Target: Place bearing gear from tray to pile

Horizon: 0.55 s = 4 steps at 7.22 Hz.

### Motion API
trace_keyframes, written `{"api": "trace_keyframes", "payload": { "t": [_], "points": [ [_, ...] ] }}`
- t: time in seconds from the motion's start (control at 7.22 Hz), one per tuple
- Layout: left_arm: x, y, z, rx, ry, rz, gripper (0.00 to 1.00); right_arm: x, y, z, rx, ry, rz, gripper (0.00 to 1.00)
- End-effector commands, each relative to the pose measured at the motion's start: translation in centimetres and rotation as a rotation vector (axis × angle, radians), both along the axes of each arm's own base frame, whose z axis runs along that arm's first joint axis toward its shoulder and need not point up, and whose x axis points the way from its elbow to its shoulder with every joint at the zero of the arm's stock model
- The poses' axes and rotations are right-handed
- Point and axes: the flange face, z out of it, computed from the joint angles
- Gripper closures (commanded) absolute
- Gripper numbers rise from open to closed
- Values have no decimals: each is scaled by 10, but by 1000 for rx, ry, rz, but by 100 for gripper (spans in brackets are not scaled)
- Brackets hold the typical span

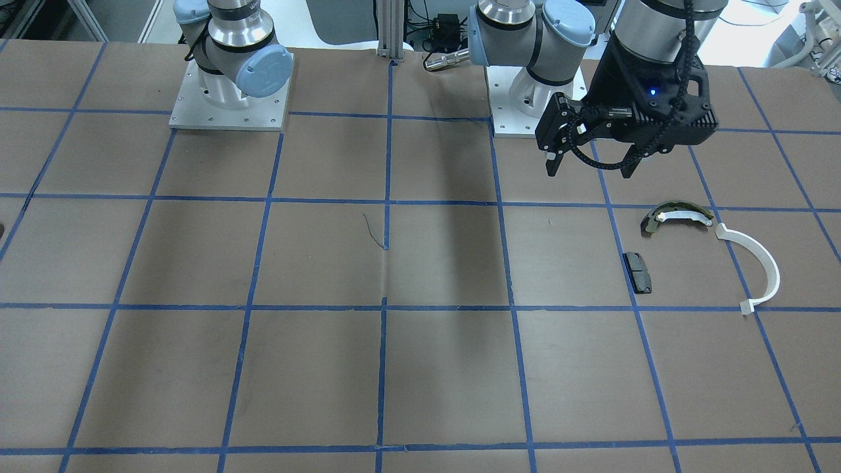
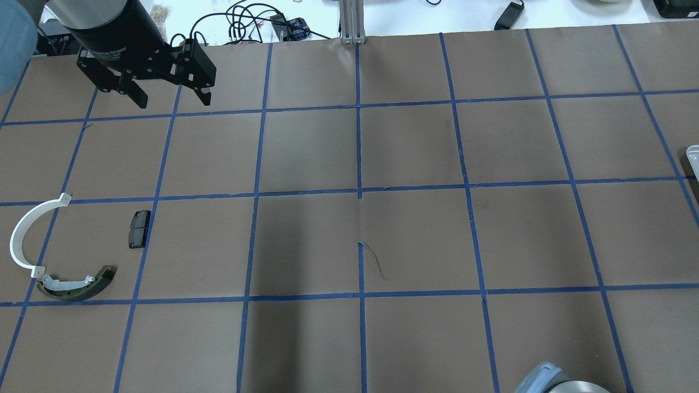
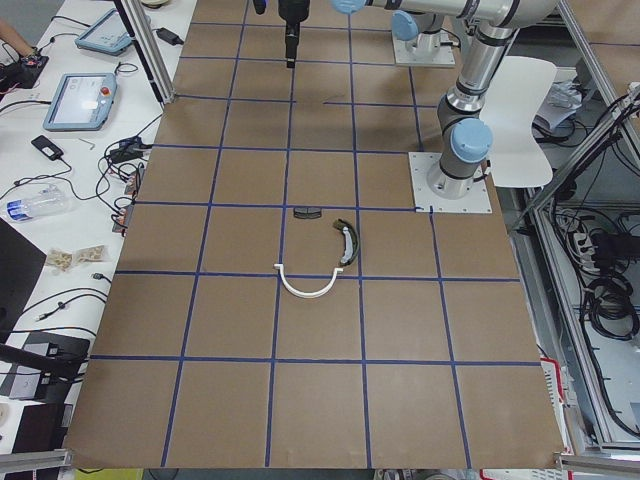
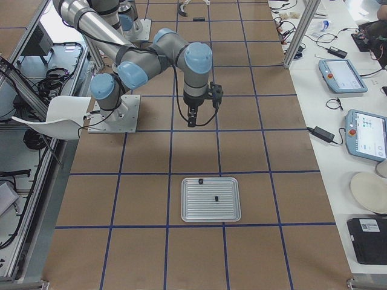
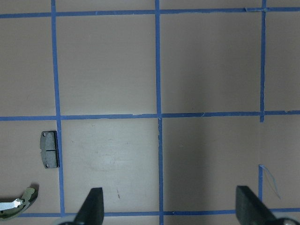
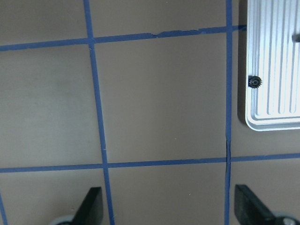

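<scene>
1. The bearing gear (image 6: 254, 82) lies at the edge of the tray (image 6: 272, 123), well apart from the pile (image 2: 82, 292).
2. Both hang open and empty: right tool (image 6: 168, 211), left tool (image 5: 168, 206).
3. Centre the right tool over the gear, then descend straight, keeping clear of the rim.

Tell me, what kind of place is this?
Probably a robotics lab: a robot arm bolted to a table gridded with blue tape, with touchscreen control pendants and cable bundles alongside.
</scene>
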Motion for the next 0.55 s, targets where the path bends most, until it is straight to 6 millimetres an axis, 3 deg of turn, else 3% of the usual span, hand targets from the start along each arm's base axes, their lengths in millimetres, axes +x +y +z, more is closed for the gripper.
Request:
{"api": "trace_keyframes", "payload": {
  "t": [0.0,0.14,0.42],
  "points": [
    [0,0,0,-1,0,0,0,-57,-21,-37,-38,52,28,0],
    [0,0,0,-1,0,0,0,-89,-18,-48,-20,56,18,0],
    [0,0,0,-1,0,-2,0,-150,-40,-84,8,35,-24,0]
  ]
}}
